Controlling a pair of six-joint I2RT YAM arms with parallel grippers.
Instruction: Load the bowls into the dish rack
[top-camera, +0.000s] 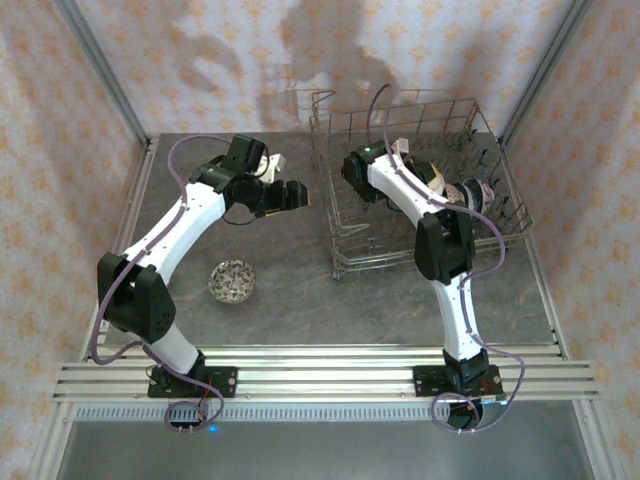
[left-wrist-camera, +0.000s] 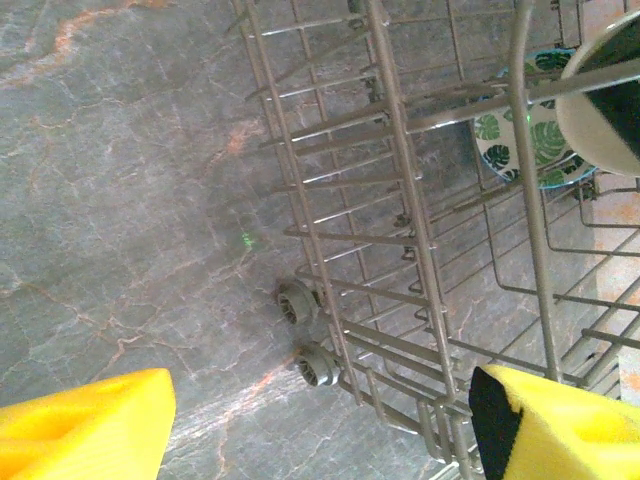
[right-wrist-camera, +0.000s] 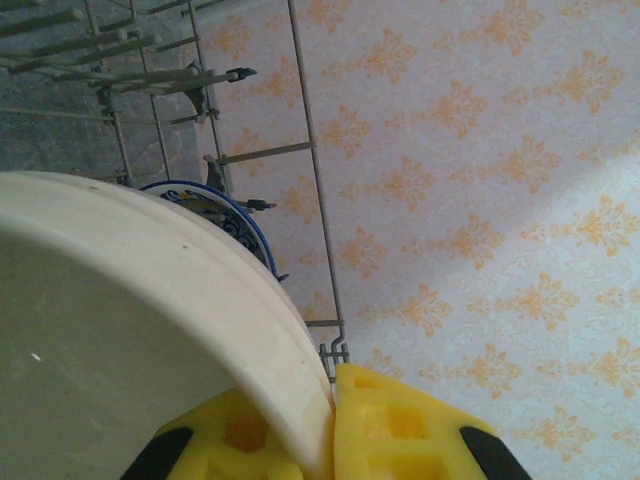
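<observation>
The grey wire dish rack (top-camera: 338, 215) stands at the back right of the table. My right gripper (right-wrist-camera: 332, 425) is inside it, shut on the rim of a plain cream bowl (right-wrist-camera: 130, 330), which is tilted on edge. Right behind that bowl is a blue-white bowl (right-wrist-camera: 228, 216). The left wrist view looks through the rack wires (left-wrist-camera: 390, 200) at a bowl with green leaf prints (left-wrist-camera: 515, 140) beside the cream bowl (left-wrist-camera: 600, 100). My left gripper (top-camera: 288, 195) hangs open just left of the rack, with nothing between its yellow fingers (left-wrist-camera: 85, 425). A patterned bowl (top-camera: 231, 280) sits on the table at front left.
Two small grey wheels (left-wrist-camera: 305, 335) stick out at the rack's lower corner, close under my left gripper. Patterned walls enclose the table on three sides, and the rack's raised wire side (right-wrist-camera: 310, 150) stands close to the right wall. Grey marbled tabletop (top-camera: 300, 310) lies between the arms.
</observation>
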